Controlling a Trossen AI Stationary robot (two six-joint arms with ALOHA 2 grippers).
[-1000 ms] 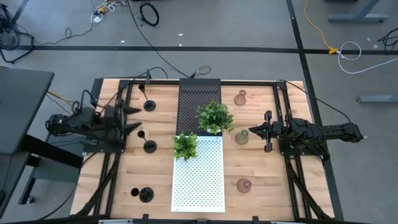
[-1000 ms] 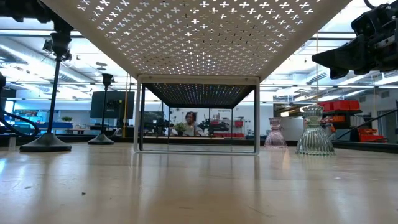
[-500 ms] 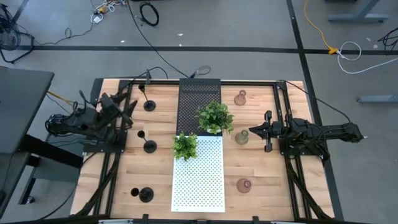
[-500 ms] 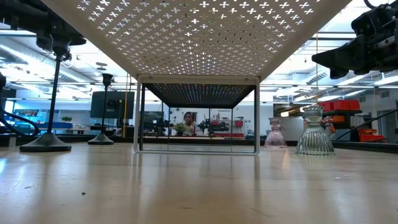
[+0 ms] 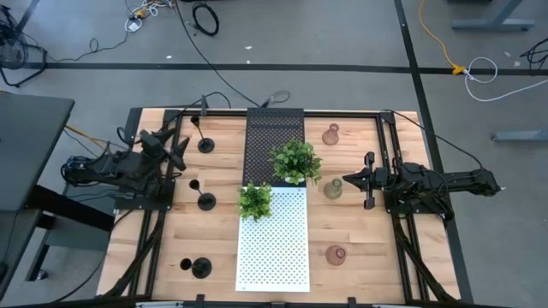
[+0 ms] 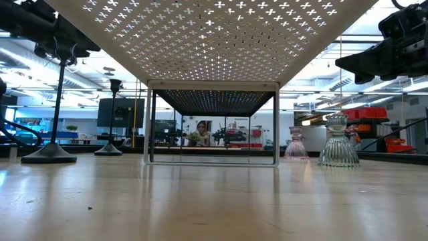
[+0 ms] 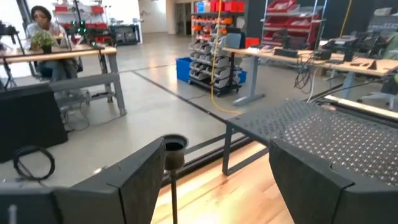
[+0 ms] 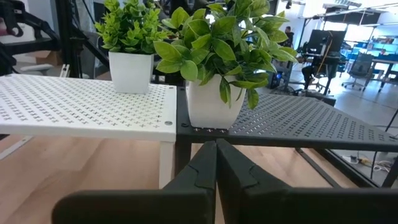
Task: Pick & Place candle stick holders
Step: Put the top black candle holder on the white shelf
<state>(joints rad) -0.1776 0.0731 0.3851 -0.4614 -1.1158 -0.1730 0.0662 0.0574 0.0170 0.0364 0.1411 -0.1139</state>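
Black holders stand down the left of the desk (image 5: 154,248): far black holder (image 5: 205,144), middle black holder (image 5: 205,201), near black holder (image 5: 199,268). Glass holders on the right: far glass holder (image 5: 330,134), middle glass holder (image 5: 333,189), near glass holder (image 5: 335,254).

Left gripper (image 5: 175,154) sits raised at far left, fingers (image 7: 134,180) spread wide, empty; the far black holder's cup is just beside one finger.

Right gripper (image 5: 351,181) waits beside the middle glass holder, fingers pressed together, empty.

Risks:
- Off-centre closing could push the thin stem and tip the holder.
- A sweep toward the white shelf (image 5: 272,248) could brush the small plant (image 5: 254,201).
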